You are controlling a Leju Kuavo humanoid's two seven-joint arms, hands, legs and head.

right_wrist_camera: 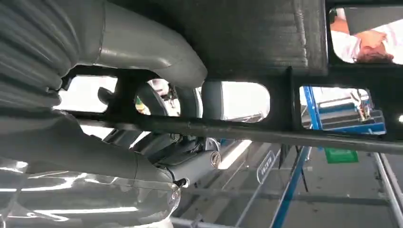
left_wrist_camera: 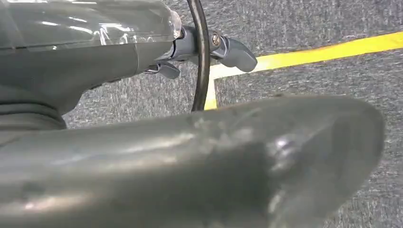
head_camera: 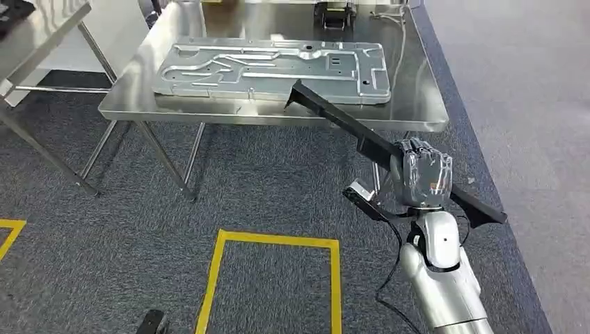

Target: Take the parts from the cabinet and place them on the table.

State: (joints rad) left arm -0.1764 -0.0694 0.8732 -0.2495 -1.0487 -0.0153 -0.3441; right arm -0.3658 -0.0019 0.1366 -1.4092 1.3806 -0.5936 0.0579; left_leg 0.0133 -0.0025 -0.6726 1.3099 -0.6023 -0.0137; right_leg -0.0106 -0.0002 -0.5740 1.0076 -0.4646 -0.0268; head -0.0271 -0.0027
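Long black part held over the near edge of the steel table.

The black part [head_camera: 389, 153] is gripped near its middle by the right hand [head_camera: 421, 174], fingers wrapped around it; its front tip reaches over the steel table [head_camera: 417, 111], just beside the grey metal plate [head_camera: 271, 69] lying there. The left hand [left_wrist_camera: 199, 161] is blurred, its state unclear, above yellow floor tape [left_wrist_camera: 323, 52].
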